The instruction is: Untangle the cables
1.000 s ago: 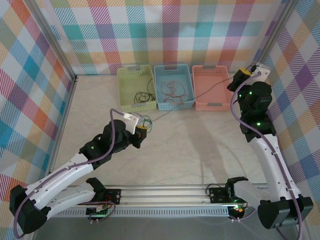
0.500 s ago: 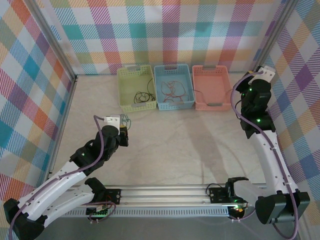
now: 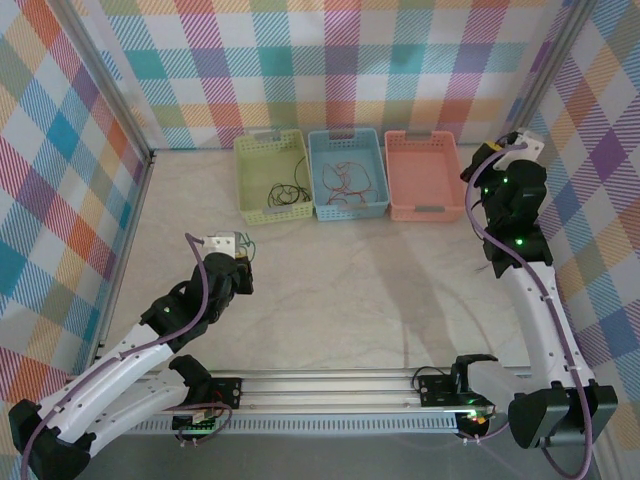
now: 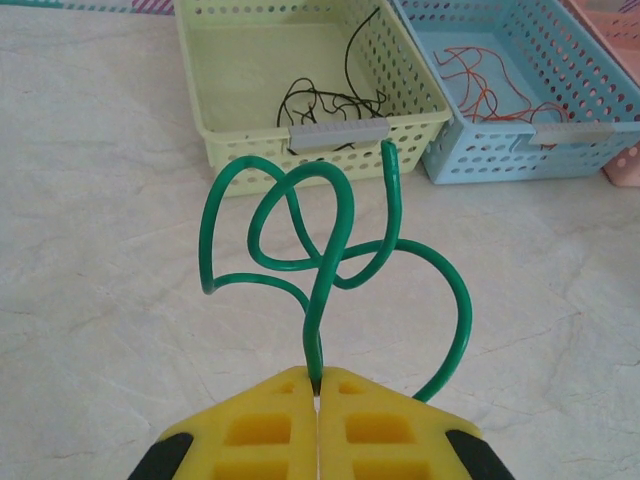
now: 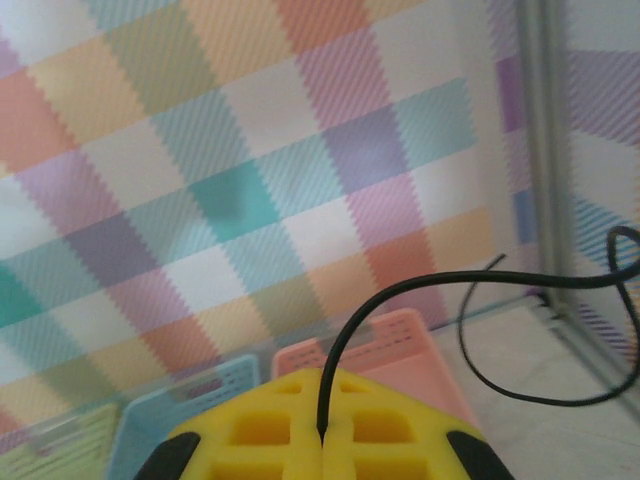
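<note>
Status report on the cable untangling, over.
Left gripper shut on green cable, looped over itself. Right gripper shut on black cable, held high. Nothing blocking either.

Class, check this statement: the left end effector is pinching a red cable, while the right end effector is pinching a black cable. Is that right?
Not quite. The left end effector is pinching a green cable, not a red one, as the left wrist view shows. The right end effector is indeed pinching a black cable.
</note>
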